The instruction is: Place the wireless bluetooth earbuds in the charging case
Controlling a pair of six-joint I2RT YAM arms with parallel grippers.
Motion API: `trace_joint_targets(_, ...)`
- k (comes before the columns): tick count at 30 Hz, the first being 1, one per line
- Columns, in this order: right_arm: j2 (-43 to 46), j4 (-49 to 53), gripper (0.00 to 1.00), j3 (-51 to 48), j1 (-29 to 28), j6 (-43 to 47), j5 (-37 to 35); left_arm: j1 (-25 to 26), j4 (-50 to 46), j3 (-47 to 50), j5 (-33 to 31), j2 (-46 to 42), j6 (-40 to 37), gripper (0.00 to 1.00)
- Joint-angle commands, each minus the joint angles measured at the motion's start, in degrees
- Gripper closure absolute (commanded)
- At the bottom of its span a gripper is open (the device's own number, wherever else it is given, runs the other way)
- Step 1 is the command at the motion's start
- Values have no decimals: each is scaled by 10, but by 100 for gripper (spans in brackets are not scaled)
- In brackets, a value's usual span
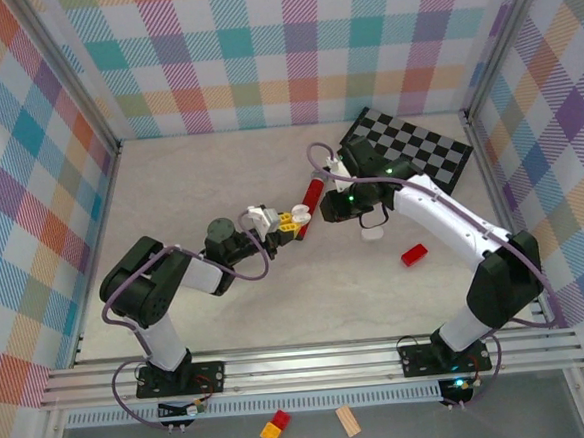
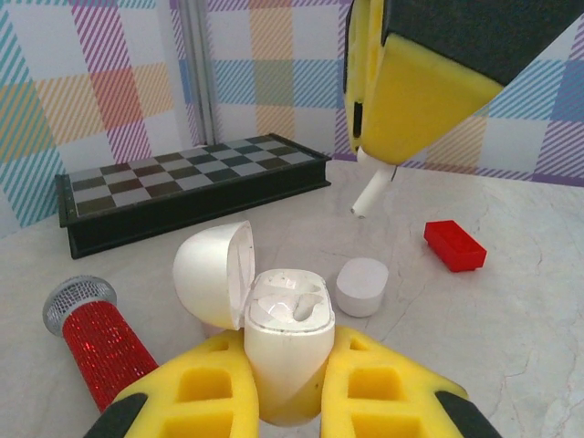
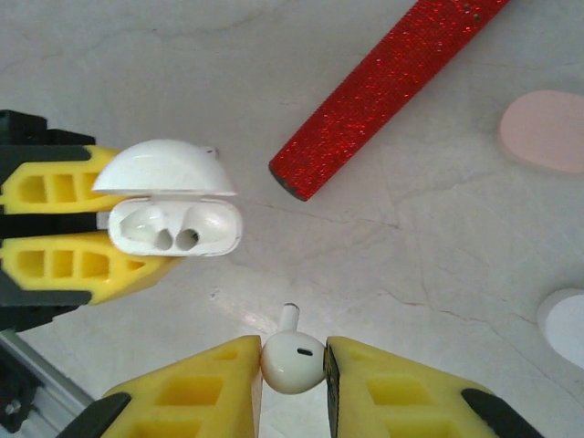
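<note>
- Right, the left hand was clamped on the glossy white pebble-shaped charging case, whose domed lid stood swung open to one side.
- The right hand pinched a small white plastic earbud by its rounded bulb. It hovered above the case and a little beyond it, clearly apart, with the stem poking out towards the pale marbled bench.
- The case's two wells faced upward, and I could see that neither held a bud.
- First worry: that grip sat on a slick, curved bulb. A knock against the case rim could have squirted the earbud out and sent it rolling across the bench.
- Second: if the stem came down off-line with its well, it could have caught on the rim or levered the case askew, since the left hand held only its lower end.
- Third: the lid stood close to the approach path, and a brush from a yellow finger might have flipped it shut.
- The red glittery cylindrical microphone lay near, ready to hide a dropped bud.
</note>
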State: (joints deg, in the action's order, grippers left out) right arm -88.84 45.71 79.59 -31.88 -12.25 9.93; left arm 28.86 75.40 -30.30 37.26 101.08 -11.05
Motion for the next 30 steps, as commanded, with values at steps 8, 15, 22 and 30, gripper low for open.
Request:
trace_joint_targets(8,8,-2,73,19,5,-9,81,17,24,-16,38,18,-49,100)
trace_joint_targets(15,-3,-4,73,23,5,-11,90,25,24,-18,44,15,-50,100)
trace_joint_targets(22,-14,-4,74,23,4,-10,93,25,24,-16,45,4,-47,100)
trace_joint_targets(30,-19,-5,73,26,5,-10,93,25,24,-19,54,0,-39,100)
